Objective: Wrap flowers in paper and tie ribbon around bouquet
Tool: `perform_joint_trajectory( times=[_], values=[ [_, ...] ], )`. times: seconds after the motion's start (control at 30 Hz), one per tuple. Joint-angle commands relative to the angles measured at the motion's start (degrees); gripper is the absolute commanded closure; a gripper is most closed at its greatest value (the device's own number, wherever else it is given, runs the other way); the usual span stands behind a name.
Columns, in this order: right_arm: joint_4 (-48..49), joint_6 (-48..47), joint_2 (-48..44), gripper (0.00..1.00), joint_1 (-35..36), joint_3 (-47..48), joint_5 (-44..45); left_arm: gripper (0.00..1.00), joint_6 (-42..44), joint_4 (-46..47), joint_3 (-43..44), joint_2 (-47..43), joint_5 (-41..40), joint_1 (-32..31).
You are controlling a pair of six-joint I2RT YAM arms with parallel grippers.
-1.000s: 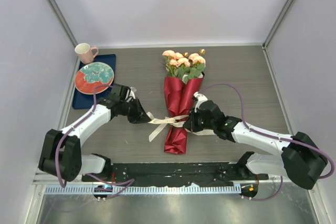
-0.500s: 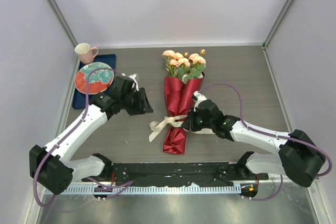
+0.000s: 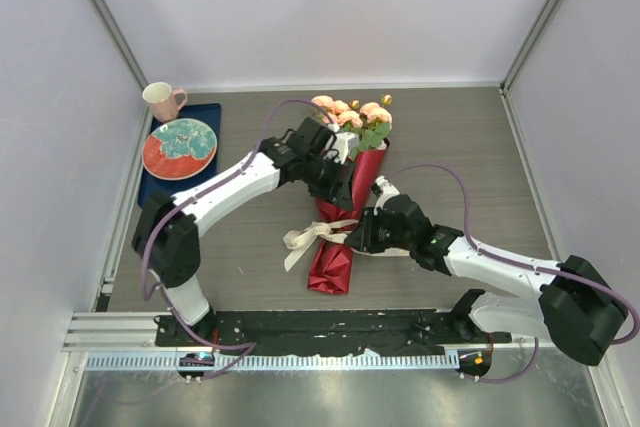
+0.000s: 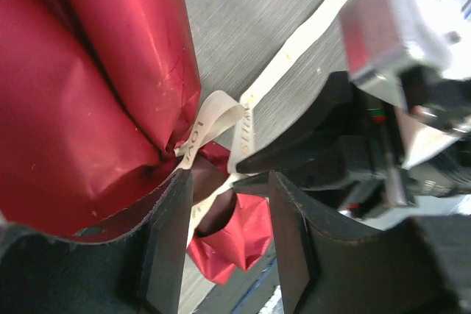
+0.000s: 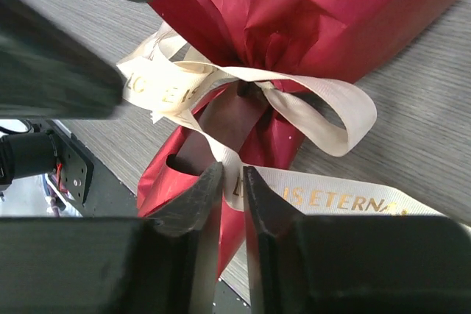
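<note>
The bouquet lies on the table, pink-peach flowers [image 3: 350,117] at the far end and the red paper [image 3: 333,265] coned round the stems. The cream ribbon [image 3: 300,239] is knotted at the cone's waist, with loops trailing left. My left gripper [image 3: 342,192] hovers over the upper cone. In the left wrist view it [image 4: 229,211] is open, with the red paper, the ribbon [image 4: 221,115] and my right gripper beyond it. My right gripper [image 3: 358,237] sits at the knot. Its jaws [image 5: 233,185] stand narrowly open, a strand of ribbon [image 5: 331,108] running through the gap in front of the paper [image 5: 294,12].
A patterned red plate [image 3: 180,147] rests on a dark blue tray [image 3: 207,111] at the back left, with a pink mug [image 3: 160,100] behind it. White walls close in both sides. A black rail [image 3: 330,327] runs along the near edge.
My left arm let go of the ribbon end, opened and swung right from the table's left side to over the bouquet. My right jaws went from shut to slightly parted at the knot.
</note>
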Motion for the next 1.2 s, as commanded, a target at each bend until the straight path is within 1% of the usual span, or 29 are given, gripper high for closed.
perform_joint_trajectory(
  times=[0.0,0.03,0.07,0.17,0.27,0.37,0.5,0.67,0.9,1.0,1.03,1.13,1.17],
  values=[
    [2.95,0.77,-2.65,0.81,0.18,-1.13,-0.65,0.5,9.93,-6.68,6.25,5.02,-0.12,-3.04],
    [3.21,0.77,-2.91,0.94,0.27,-1.31,-0.91,0.5,10.64,-7.03,6.44,5.72,-0.21,-4.0],
    [3.64,0.94,-3.09,1.0,0.18,-1.57,-1.18,0.51,10.99,-6.51,6.35,6.51,-0.91,-4.27],
    [5.14,1.64,-4.23,1.0,0.27,-2.8,-1.7,0.53,12.22,-5.63,5.56,7.13,-2.66,-4.8],
    [5.41,1.82,-5.11,1.0,0.27,-3.42,-1.44,0.56,13.19,-5.72,4.95,7.66,-2.06,-4.71],
    [5.32,1.73,-5.29,1.0,0.27,-3.51,-1.36,0.56,13.37,-5.54,3.89,8.19,-1.61,-4.71],
    [5.32,1.65,-5.02,1.0,0.27,-3.33,-1.44,0.55,13.28,-5.19,3.1,9.07,-4.24,-4.71],
    [5.49,1.65,-4.67,1.0,0.27,-3.33,-1.88,0.52,14.15,-3.43,2.4,9.33,-4.95,-4.63],
    [5.06,1.91,-5.29,1.0,0.27,-3.42,-1.62,0.53,14.33,-4.58,2.75,11.88,-5.84,-4.36],
    [4.88,2.43,-5.55,1.0,0.27,-3.34,-0.57,0.64,14.16,-5.1,2.23,11.71,-6.01,-4.27],
    [4.88,2.87,-5.38,1.0,0.18,-3.33,-0.39,0.72,13.9,-4.93,2.05,11.45,-6.01,-4.27],
    [4.88,5.16,-4.59,1.0,0.09,-2.81,-1.0,0.82,12.67,-4.14,2.13,8.73,-5.05,-4.36],
    [5.75,5.95,-4.58,1.0,0.18,-2.98,-1.18,0.84,12.23,-3.18,2.05,7.67,-5.13,-4.36]
  ],
)
